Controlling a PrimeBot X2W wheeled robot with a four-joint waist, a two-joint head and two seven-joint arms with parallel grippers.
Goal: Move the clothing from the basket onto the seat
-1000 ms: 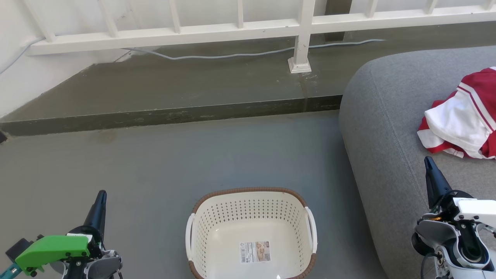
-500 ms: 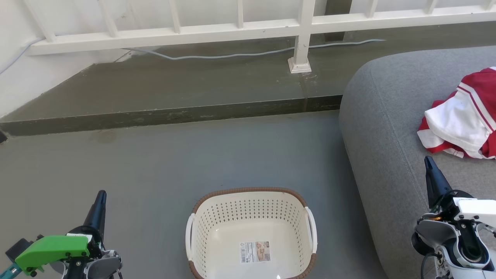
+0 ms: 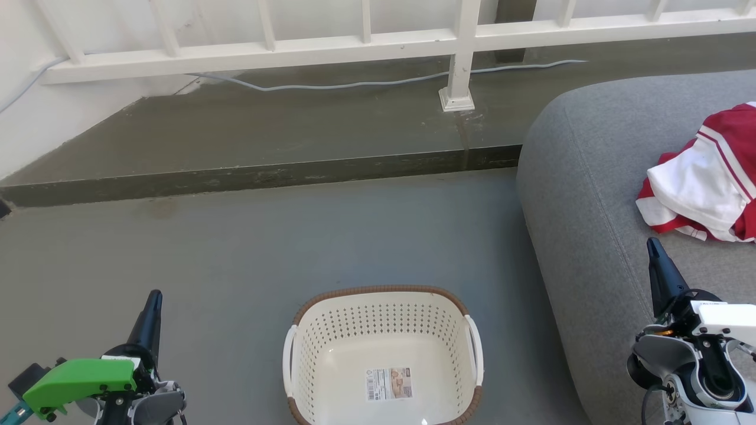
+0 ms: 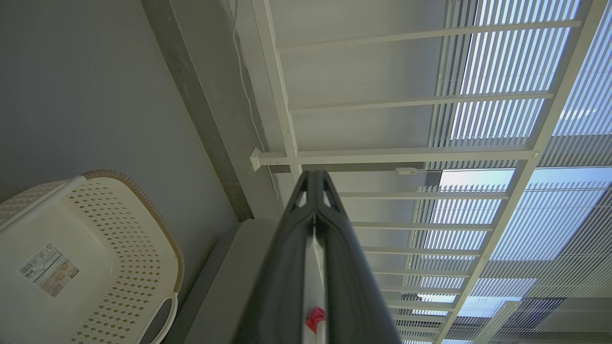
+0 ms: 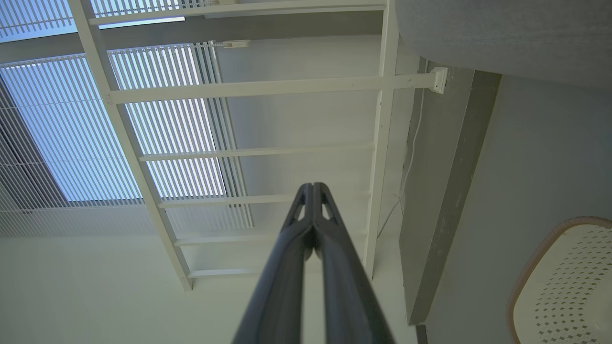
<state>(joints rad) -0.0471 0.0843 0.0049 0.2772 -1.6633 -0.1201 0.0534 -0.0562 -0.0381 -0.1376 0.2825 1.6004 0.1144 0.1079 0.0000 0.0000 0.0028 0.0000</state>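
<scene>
Red-and-white clothing (image 3: 703,183) lies on the grey seat (image 3: 590,177); both pincers are closed and hold nothing.

Head view: the clothing is heaped on the seat's top at the right edge, well apart from the basket (image 3: 378,289), which stands on the floor beside the seat with its bare bottom showing a label (image 3: 388,383). The left pincer (image 3: 155,298) hangs over the floor, fingers together, touching nothing. The right pincer (image 3: 651,245) is over the seat, near the clothing but clear of it, fingers together. Left wrist view: the left pincer (image 4: 314,179) has its tips pressed together and nothing gripped, with the basket (image 4: 143,210) at lower left. Right wrist view: the right pincer (image 5: 313,188) has its tips meeting, with nothing between them. The seat (image 5: 502,38) is at upper right and the basket (image 5: 526,267) at lower right.
</scene>
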